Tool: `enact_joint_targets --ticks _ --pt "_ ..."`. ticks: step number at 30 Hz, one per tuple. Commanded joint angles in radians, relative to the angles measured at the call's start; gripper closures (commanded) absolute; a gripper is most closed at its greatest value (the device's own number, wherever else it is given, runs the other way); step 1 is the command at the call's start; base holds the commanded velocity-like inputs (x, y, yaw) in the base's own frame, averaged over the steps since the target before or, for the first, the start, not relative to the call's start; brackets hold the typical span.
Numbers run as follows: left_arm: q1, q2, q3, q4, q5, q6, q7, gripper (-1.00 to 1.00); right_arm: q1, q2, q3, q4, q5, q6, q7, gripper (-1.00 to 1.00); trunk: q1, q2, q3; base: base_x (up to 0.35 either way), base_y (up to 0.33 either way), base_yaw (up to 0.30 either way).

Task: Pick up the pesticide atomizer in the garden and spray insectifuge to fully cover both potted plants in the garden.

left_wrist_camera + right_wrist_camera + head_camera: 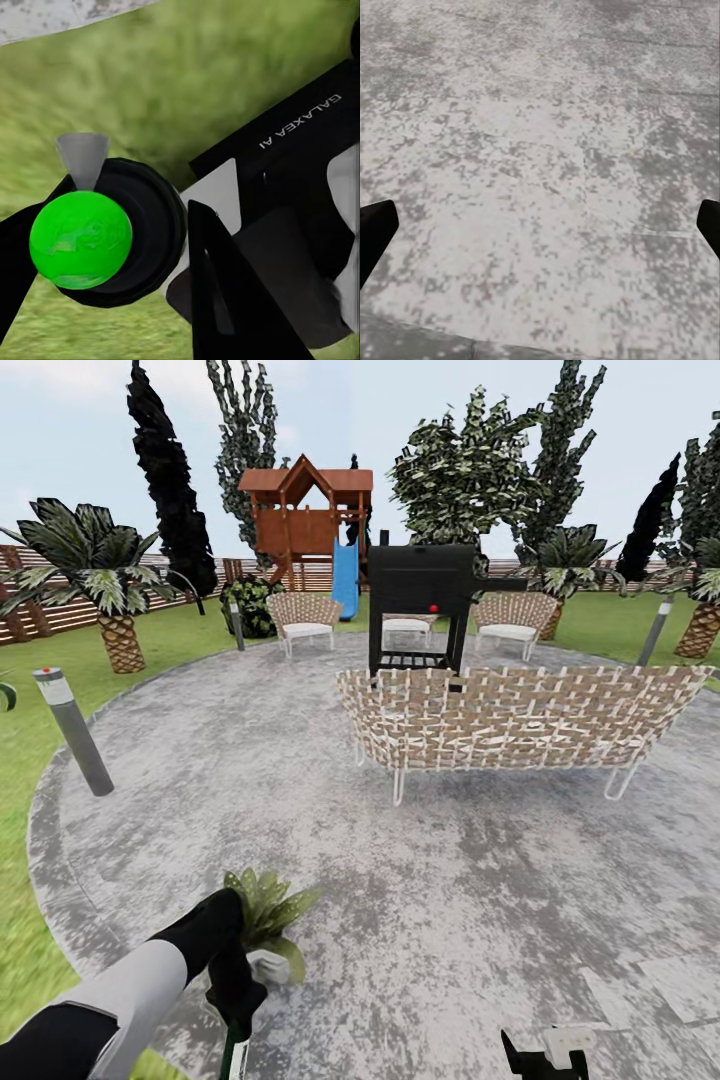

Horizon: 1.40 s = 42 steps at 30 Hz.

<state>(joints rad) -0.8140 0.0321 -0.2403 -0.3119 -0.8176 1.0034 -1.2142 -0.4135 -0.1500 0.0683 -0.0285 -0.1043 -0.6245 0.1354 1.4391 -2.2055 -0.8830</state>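
The left tool [236,1010] holds the pesticide atomizer [233,1055] clamped between its fingers; the right tool [540,225] gapes wide over the patio [547,135]. One potted plant [265,915] sits just ahead of the left tool. Aim the nozzle squarely at the leaves before spraying.

Between the left gripper's [105,247] matt black jaws sits the pesticide atomizer [81,238], its glossy green plastic cap smooth. Beyond the right gripper's [540,225] parted jaws lies rough, mottled grey stone patio [540,150]. Ahead stands a woven wicker sofa [515,720] and a matt black grill [420,600].
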Motion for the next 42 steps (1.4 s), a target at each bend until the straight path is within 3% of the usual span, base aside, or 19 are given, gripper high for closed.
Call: enact_joint_targets --ticks 1,8,25,34,42 --pt "0.000 0.001 0.004 -0.004 -0.009 0.008 -0.010 1.00 -0.001 0.000 0.007 0.001 -0.011 -0.003 0.005 -1.00 0.000 0.000 -0.001 0.000 0.000 0.026" --pt "0.000 -0.010 0.014 -0.010 -0.011 0.008 -0.010 1.00 -0.001 0.000 0.007 0.001 -0.011 -0.003 0.006 -1.00 0.000 0.000 -0.001 0.090 -0.060 0.004" --pt "0.000 -0.008 0.010 -0.002 -0.011 0.008 -0.002 1.00 -0.001 0.000 0.007 0.001 -0.011 -0.003 0.006 -1.00 0.000 0.000 -0.001 0.100 -0.121 0.002" --pt "0.004 -0.010 0.009 0.002 -0.011 0.007 -0.002 1.00 -0.001 0.000 0.007 0.000 -0.011 -0.003 0.006 -1.00 0.000 0.000 -0.001 0.096 -0.060 0.216" --pt "0.018 -0.003 0.010 -0.005 -0.011 0.006 -0.002 1.00 0.000 0.000 0.007 0.000 -0.011 -0.003 0.006 -1.00 0.000 0.000 -0.001 0.001 -0.001 0.028"
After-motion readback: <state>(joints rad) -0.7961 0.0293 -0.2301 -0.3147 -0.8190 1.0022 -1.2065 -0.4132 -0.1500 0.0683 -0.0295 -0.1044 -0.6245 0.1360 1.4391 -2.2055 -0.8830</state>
